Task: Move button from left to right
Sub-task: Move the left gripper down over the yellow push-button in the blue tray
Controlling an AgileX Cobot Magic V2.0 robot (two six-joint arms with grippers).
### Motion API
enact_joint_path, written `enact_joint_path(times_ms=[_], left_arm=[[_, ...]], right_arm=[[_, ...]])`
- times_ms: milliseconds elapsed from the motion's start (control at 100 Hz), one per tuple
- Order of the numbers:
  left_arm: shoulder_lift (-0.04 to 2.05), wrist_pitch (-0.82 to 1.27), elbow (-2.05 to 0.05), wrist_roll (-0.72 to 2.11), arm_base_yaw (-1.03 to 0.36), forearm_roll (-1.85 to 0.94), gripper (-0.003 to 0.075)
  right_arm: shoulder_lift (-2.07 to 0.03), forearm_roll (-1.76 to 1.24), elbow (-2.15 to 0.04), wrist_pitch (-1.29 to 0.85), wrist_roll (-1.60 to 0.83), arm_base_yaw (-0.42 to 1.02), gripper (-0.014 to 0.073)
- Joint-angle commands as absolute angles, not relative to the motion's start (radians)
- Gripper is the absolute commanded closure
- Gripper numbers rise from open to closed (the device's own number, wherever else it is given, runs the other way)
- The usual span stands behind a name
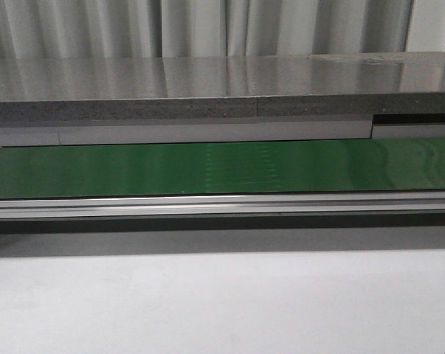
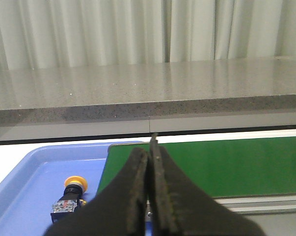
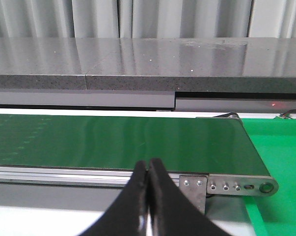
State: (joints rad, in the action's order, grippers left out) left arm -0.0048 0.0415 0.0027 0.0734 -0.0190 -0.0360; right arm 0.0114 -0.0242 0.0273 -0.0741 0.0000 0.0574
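Observation:
The button [image 2: 69, 199], with its yellow round cap and black body, lies on its side in a blue tray [image 2: 25, 172] in the left wrist view. My left gripper [image 2: 148, 147] is shut with nothing between its fingers, and stands beside the button, apart from it, over the end of the green belt. My right gripper [image 3: 148, 164] is shut and empty too, in front of the conveyor's other end. Neither gripper nor the button shows in the front view.
A green conveyor belt [image 1: 222, 166] with a metal side rail [image 1: 222, 205] runs across the table. A grey stone ledge [image 1: 222, 92] stands behind it. A metal bracket with screws [image 3: 226, 186] closes the belt's right end, next to a green surface [image 3: 280, 167].

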Motion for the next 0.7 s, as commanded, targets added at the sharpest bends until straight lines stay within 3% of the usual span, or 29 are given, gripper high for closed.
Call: enact_joint_path(times_ms=[0,300,690], left_arm=[[-0.034,-0.030,-0.002,0.066,-0.021,-0.044,0.0740],[0.066,0.102,-0.196,0.066,-0.021,-0.045,0.0740],[0.477,0.490,-0.586,0.066,-0.021,-0.042,0.0740]], right_arm=[[0.031,-0.015,0.012,0.014,-0.007,0.052,0.0662],[0.031,-0.015,0.012,0.014,-0.007,0.052,0.0662],[0.031,-0.015,0.012,0.014,-0.007,0.052,0.0662]])
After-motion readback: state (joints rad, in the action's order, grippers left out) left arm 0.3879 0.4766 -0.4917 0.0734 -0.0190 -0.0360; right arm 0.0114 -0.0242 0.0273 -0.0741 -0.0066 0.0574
